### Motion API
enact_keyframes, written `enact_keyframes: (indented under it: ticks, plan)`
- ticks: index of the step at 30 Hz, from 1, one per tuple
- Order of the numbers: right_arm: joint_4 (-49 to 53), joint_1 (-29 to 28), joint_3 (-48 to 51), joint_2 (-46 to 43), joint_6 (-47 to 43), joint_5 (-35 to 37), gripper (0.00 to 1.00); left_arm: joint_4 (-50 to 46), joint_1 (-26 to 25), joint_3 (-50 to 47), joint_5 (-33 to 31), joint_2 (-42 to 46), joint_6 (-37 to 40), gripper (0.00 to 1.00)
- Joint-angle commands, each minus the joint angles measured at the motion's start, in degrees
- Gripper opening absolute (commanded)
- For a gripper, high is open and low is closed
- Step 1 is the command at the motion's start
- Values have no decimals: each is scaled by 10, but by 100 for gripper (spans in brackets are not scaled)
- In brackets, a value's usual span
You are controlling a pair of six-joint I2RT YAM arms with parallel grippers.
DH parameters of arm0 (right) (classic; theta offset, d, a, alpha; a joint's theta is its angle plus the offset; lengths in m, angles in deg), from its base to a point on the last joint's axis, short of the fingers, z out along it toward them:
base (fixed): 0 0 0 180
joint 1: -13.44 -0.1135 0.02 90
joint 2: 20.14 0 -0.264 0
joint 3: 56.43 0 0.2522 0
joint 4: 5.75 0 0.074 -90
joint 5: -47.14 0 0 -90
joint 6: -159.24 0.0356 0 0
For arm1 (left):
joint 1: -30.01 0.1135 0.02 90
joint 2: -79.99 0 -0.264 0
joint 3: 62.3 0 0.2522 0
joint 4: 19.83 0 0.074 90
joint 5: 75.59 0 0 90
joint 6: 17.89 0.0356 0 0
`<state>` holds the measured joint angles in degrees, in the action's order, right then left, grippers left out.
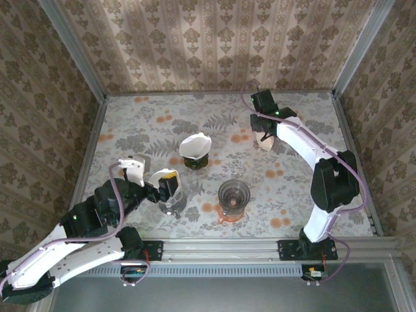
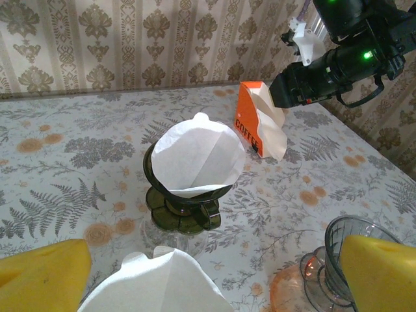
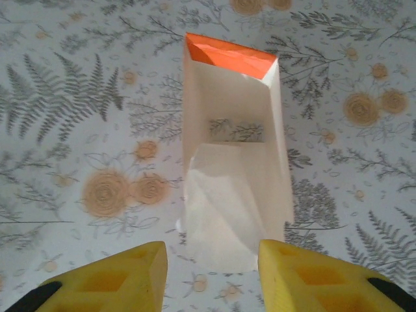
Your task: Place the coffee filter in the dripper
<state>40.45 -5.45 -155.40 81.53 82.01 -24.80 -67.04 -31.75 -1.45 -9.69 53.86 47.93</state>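
Floral table [image 1: 143,130] with drippers [image 1: 233,195], filter box [image 2: 247,123]

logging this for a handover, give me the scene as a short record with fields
left gripper: open, hovering over a white filter
right gripper: open, fingers either side of the filter stack
orange filter box: upright, holds the filter stack
dark dripper: paper filter seated in it
clear dripper: looks empty, on an orange base
table: floral cloth
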Motion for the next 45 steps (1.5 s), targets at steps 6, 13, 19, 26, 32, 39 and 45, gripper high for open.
enact_keyframes:
  ticks: [6,13,19,26,32,39,45]
  plan:
    - [49,5,-24,55,-73,28,42,-2,10,-10,-23,2,7,100]
    - [31,5,-26,72,-90,47,39,2,17,-8,-15,0,7,100]
    - [33,6,-37,90,-104,64,38,4,23,-6,-6,-10,6,100]
    - [31,6,-51,114,-110,64,37,6,33,-5,1,-17,6,100]
    - [24,6,-61,134,-117,78,15,4,39,-2,13,-20,1,100]
    - [9,3,-20,69,-97,77,0,6,43,-3,25,-23,-2,100]
    - [15,-16,56,-35,-56,94,0,19,43,-7,42,-27,1,100]
